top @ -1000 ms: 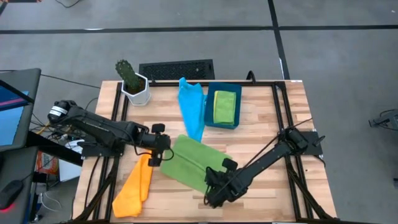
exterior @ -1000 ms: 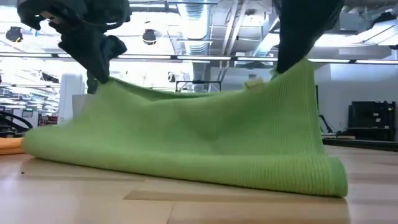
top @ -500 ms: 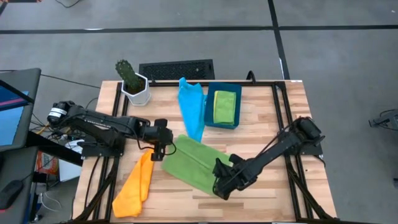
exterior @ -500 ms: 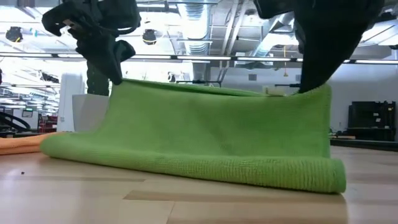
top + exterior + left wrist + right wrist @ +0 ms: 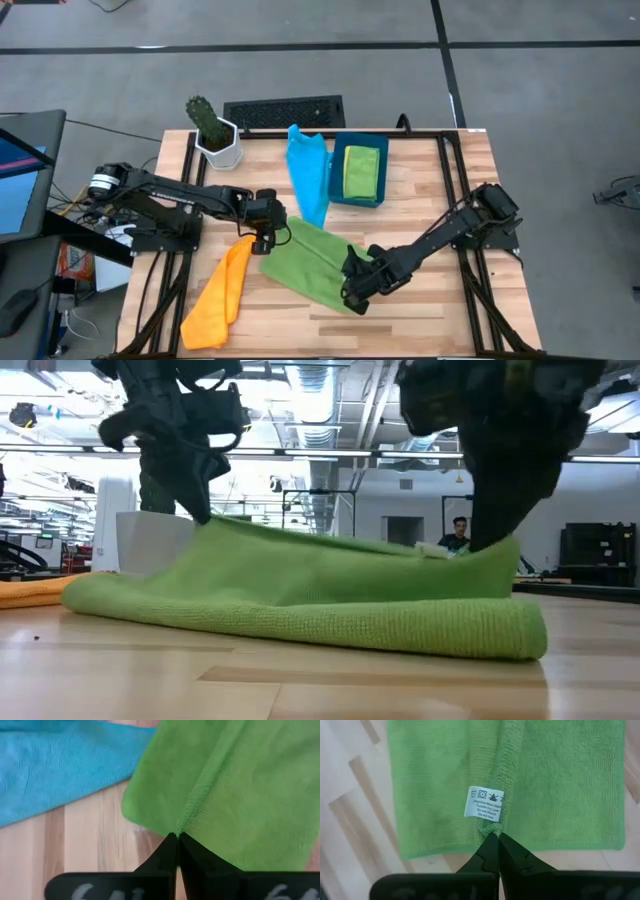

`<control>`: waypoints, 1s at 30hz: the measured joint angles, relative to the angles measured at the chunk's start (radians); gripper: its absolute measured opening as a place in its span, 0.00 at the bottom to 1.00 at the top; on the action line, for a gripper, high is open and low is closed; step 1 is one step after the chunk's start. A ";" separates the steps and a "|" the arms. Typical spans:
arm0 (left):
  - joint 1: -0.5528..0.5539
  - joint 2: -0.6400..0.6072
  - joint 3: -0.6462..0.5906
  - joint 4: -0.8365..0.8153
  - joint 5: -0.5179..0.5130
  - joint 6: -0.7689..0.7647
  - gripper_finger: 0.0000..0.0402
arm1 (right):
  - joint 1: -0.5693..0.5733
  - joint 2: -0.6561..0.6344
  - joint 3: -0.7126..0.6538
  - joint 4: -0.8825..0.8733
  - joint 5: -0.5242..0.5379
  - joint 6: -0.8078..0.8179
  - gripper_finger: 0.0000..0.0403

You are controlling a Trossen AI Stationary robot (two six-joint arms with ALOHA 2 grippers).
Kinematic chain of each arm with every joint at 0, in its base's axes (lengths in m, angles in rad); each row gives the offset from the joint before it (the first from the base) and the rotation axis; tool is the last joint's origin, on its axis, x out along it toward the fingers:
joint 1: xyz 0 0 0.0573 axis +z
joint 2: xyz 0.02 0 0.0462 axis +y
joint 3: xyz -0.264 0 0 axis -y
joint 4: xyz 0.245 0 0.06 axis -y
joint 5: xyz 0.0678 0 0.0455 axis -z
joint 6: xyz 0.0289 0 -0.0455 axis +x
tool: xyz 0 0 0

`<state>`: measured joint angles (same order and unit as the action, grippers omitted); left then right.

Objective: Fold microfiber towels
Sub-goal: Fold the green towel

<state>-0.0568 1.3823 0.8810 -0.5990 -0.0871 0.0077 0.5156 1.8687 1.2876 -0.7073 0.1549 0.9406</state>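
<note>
Pinching green towel [image 5: 318, 263] corners, left pincer [image 5: 268, 237], right pincer [image 5: 352, 285], both clamped, wooden table [image 5: 430, 190], grey floor [image 5: 540, 80].

Table [image 5: 430, 190]: light wooden slat top, black frame rails along its sides.
Far left corner: white pot [image 5: 219, 147] with a cactus [image 5: 203, 115].
Far middle: dark blue bin [image 5: 335, 185], with a folded green towel [image 5: 362, 170] inside.
Beside the bin: light blue towel [image 5: 307, 175], lying lengthwise.
Centre: green towel [image 5: 310, 262], doubled over, its fold resting on the wood.
Near left: orange towel [image 5: 222, 295], bunched, just beside the green one.
</note>
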 joint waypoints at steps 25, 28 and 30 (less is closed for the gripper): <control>0.088 0.045 0.020 0.043 -0.007 0.015 0.00 | -0.063 -0.042 -0.001 -0.067 0.025 0.000 0.12; 0.091 0.044 0.014 0.068 -0.006 0.022 0.00 | -0.077 -0.042 -0.001 -0.074 0.027 -0.003 0.12; 0.093 0.044 0.013 0.080 -0.011 0.023 0.00 | -0.085 -0.042 -0.001 -0.072 0.027 -0.003 0.12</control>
<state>0.0366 1.4261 0.8944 -0.5194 -0.0980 0.0303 0.4301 1.8267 1.2861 -0.7792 0.1818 0.9375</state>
